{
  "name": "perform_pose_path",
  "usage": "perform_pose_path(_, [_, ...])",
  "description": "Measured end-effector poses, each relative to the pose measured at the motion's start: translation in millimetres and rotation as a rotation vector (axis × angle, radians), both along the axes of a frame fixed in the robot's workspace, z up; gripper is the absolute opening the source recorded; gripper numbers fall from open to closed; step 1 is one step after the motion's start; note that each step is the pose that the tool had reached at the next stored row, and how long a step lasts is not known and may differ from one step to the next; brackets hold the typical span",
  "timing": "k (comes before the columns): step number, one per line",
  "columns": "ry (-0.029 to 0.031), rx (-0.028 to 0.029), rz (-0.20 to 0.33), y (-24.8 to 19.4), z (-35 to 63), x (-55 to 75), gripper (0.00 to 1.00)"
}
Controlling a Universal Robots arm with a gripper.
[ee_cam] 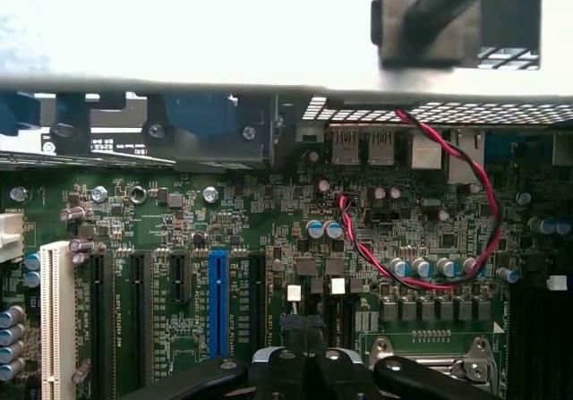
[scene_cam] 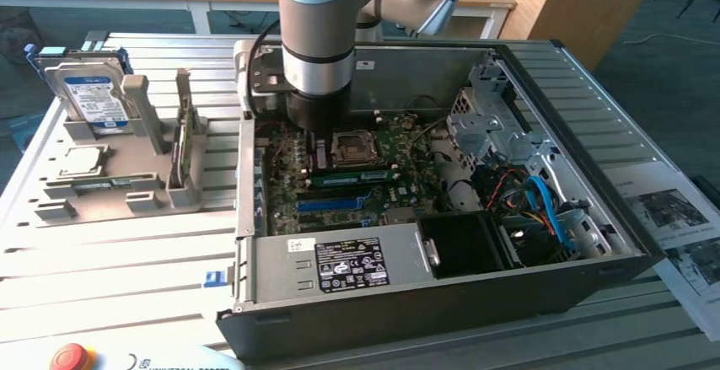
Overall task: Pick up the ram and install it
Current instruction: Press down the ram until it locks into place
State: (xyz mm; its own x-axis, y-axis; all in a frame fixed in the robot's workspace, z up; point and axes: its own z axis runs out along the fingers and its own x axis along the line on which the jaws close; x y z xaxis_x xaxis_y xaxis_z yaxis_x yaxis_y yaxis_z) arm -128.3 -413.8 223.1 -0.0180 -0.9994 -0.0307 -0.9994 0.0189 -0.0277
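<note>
On the left of the exterior view, a grey rack (scene_cam: 113, 197) sits on a slatted metal table (scene_cam: 113, 260). It holds a silver hard drive (scene_cam: 93, 92) with a blue label at upper left and a small square processor chip (scene_cam: 81, 161) below it. At the rack's right edge a thin card stands on edge; this appears to be an expansion card, though it is seen edge-on.

In the centre, the robot arm (scene_cam: 315, 41) reaches down into an open computer case (scene_cam: 630, 243). In the wrist view, the end effector (ee_cam: 307, 364) hangs low over the green motherboard (ee_cam: 269, 212), its fingers pressed together with nothing between them.

The pick-up looks not yet made. The ram sits well apart from the end effector, outside the case, toward the exterior view's left. Grasping it would call for parted fingers lined up across the stick's thin edge.
</note>
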Motion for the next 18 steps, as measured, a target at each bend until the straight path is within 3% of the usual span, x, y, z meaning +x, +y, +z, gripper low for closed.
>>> perform_pose_path(4, [-0.0010, 0.0010, 0.000, 0.0, 0.9, 0.2, 0.11])
perform_pose_path(18, [0.0004, -0.0001, 0.000, -0.2, 26.7, 0.0, 0.11])
